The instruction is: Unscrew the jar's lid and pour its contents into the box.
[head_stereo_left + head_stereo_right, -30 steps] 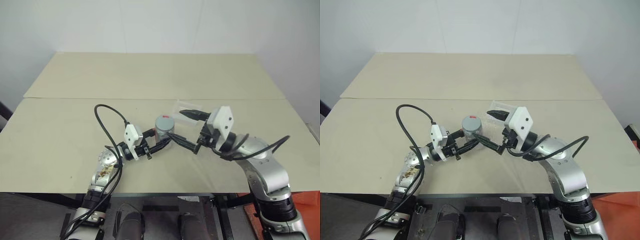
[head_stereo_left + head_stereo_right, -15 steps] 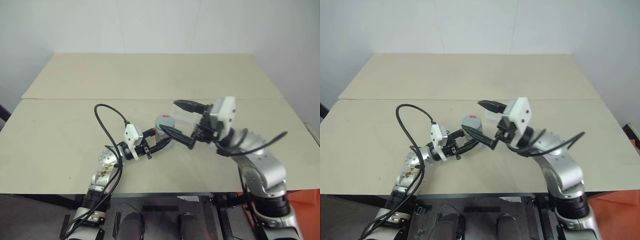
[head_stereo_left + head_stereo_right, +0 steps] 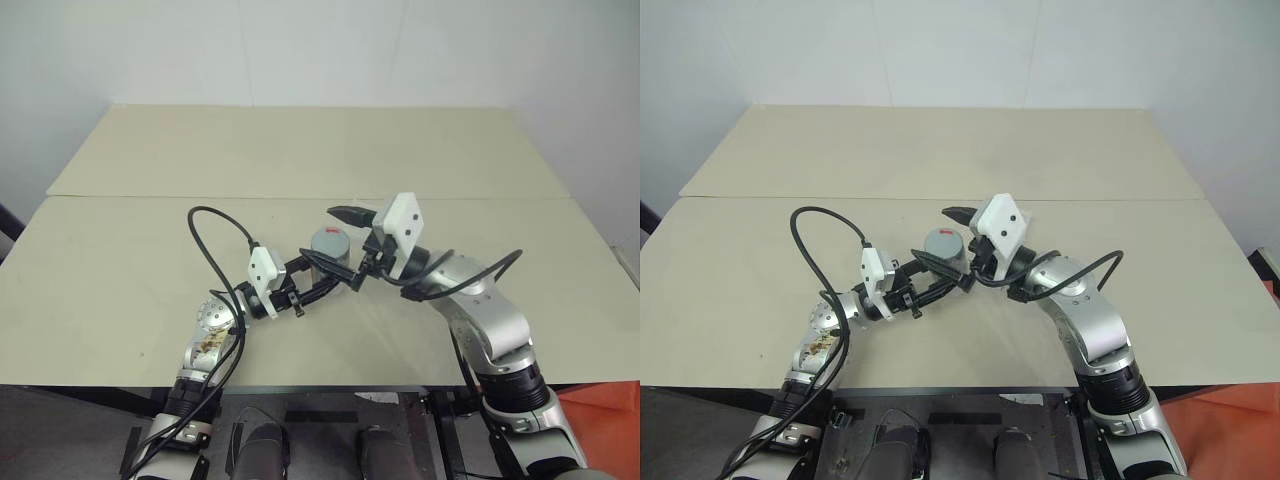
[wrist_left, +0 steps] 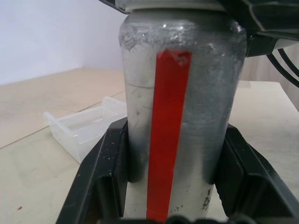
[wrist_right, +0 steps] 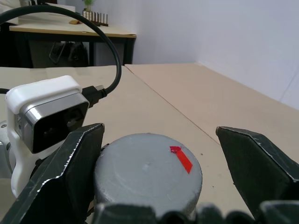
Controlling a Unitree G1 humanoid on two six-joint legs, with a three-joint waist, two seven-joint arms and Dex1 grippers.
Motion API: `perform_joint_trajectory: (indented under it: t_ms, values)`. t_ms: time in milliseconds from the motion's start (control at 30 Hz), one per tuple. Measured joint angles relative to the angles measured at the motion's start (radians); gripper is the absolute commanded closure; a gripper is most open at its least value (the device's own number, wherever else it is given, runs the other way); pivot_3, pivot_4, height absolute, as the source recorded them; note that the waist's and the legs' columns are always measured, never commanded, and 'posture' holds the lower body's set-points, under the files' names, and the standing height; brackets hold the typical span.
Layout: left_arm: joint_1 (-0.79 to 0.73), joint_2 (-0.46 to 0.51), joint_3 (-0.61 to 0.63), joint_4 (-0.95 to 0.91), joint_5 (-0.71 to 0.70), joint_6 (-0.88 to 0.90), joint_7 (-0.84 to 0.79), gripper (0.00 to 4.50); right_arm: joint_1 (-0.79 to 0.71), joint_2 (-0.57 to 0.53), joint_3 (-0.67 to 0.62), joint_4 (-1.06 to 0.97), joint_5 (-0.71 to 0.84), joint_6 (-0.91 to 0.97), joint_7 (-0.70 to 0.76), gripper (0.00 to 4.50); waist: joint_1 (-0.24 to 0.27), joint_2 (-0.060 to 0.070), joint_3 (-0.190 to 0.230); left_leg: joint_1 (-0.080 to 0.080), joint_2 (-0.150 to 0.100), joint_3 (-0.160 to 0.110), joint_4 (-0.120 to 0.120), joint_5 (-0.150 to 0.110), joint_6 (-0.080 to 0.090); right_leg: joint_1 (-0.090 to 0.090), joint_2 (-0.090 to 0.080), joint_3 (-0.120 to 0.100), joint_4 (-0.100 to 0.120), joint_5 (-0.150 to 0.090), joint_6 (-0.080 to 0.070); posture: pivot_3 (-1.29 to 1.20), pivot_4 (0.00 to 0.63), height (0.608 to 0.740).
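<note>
My left gripper is shut on the jar, a silvery cylinder with a red strip down its side, and holds it upright above the table. The grey lid, with a small red mark on top, sits on the jar. Around the lid stands my right gripper, open, with one black finger on each side; a gap shows between the lid and the finger nearer the wall. The clear low-walled box lies on the table behind the jar; in the eye views my right hand hides it.
The tan table is made of two panels with a seam across it, and a white wall stands behind. A black cable loops up from my left wrist. The table's front edge runs just below both arms.
My right gripper has swung left and slightly up, from over the box to a place astride the jar's lid, still open. The left gripper and the jar have stayed put.
</note>
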Motion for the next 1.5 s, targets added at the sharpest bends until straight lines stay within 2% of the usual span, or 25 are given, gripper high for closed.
perform_joint_trajectory:
  t_ms: [700,1167,1300,1500]
  values:
    - [0.000,0.002,0.000,0.001,0.000,-0.001,-0.002,2.37,0.115,-0.062,-0.098,-0.127,0.066,0.040,-0.015,0.03,0.000,0.000,0.000,0.000,0.000,0.000,0.000,0.000,0.000,0.000,0.000,0.000,0.000,0.000,0.000,0.00,0.150,0.740]
    - [0.000,0.005,0.001,0.002,0.000,-0.001,-0.002,2.37,0.155,-0.104,-0.150,-0.143,0.106,0.041,-0.010,0.03,0.000,0.000,0.000,0.000,0.000,0.000,0.000,0.000,0.000,0.000,0.000,0.000,0.000,0.000,0.000,0.00,0.150,0.740]
    - [0.000,0.000,0.000,0.002,-0.001,-0.001,-0.005,2.37,0.104,-0.065,-0.130,-0.164,0.132,0.046,-0.012,0.03,-0.007,0.000,0.000,0.001,0.000,0.000,0.000,0.000,0.000,0.000,0.000,0.000,0.000,0.000,0.000,0.00,0.150,0.740]
    - [0.000,-0.001,-0.002,0.002,-0.004,-0.002,-0.019,2.37,0.005,0.024,-0.016,-0.074,0.049,0.038,-0.042,0.03,-0.003,0.000,0.000,0.001,0.000,0.000,0.000,0.000,0.000,0.001,0.000,0.000,0.000,0.000,0.000,0.00,0.150,0.740]
